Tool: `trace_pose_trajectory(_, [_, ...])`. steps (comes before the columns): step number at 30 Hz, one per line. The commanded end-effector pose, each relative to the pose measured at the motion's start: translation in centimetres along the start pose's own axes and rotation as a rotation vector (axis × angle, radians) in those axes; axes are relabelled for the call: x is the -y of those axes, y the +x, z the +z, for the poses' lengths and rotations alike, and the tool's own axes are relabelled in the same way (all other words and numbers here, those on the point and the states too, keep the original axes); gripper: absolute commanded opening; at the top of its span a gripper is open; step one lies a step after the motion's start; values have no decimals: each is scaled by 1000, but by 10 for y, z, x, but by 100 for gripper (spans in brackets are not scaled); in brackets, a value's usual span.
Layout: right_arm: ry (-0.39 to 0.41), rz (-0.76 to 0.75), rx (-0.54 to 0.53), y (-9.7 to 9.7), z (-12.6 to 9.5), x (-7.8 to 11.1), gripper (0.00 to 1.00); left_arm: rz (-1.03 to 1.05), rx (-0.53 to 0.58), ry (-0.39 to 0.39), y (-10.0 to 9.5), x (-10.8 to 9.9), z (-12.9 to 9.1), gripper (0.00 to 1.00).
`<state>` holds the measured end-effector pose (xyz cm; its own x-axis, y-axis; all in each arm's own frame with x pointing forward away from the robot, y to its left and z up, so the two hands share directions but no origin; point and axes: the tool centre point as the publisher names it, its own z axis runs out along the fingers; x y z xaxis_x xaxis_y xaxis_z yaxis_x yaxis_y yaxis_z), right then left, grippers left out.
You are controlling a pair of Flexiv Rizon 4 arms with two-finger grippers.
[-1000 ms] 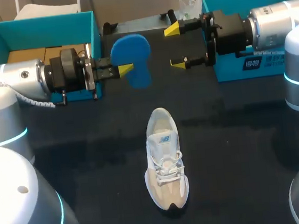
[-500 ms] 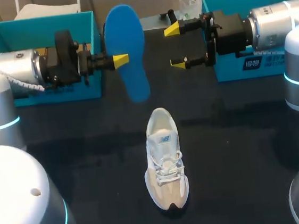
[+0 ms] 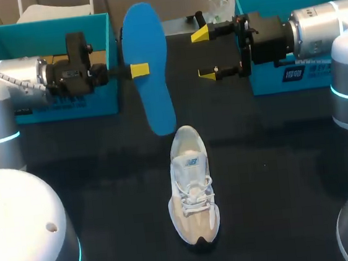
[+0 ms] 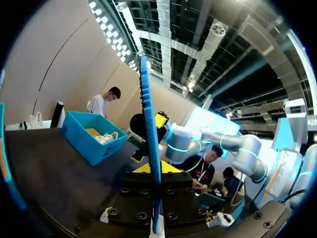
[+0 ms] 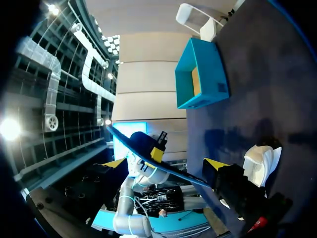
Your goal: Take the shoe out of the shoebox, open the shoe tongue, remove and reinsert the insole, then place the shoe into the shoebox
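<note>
From above, the left fingers (image 3: 139,70) were clamped on the blue insole (image 3: 150,89), held in the air over the worktop (image 3: 276,157) beyond the shoe (image 3: 192,184). The right fingers (image 3: 203,54) gaped wide and empty. The left wrist view showed the insole edge-on between its fingers. The right wrist view showed the insole ahead of its spread tips, with the shoe beside them.

A dark, matte black table (image 3: 291,174) lies under soft, even light.

Insole (image 4: 148,119) edge-on in claw (image 4: 152,171)
</note>
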<state>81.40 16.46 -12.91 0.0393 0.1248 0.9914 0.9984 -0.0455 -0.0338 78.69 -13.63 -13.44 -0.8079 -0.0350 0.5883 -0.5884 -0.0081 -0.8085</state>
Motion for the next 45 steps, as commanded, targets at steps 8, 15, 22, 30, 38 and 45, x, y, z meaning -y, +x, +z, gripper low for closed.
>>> trace_pose_trajectory(8, [-2, 1, 3, 0, 1, 0, 100, -804, -63, 62, -17, -15, 4, 0])
trace_pose_trajectory(15, [-2, 1, 3, 0, 1, 0, 100, -887, -53, 57, -24, -31, 13, 0])
trace_pose_trajectory(22, [-2, 1, 3, 0, 1, 0, 100, -940, -64, 56, -37, -43, 23, 0])
trace_pose_trajectory(30, [21, -36, 168, -2, -2, 1, 100, -947, -53, 63, -46, -46, 35, 0])
trace_pose_trajectory(38, [15, -76, 407, 9, 1, 7, 100, -940, -29, 80, -54, -49, 41, 0])
trace_pose_trajectory(45, [28, -96, 615, 25, 1, 13, 100, -971, -15, 82, -58, -50, 43, 0])
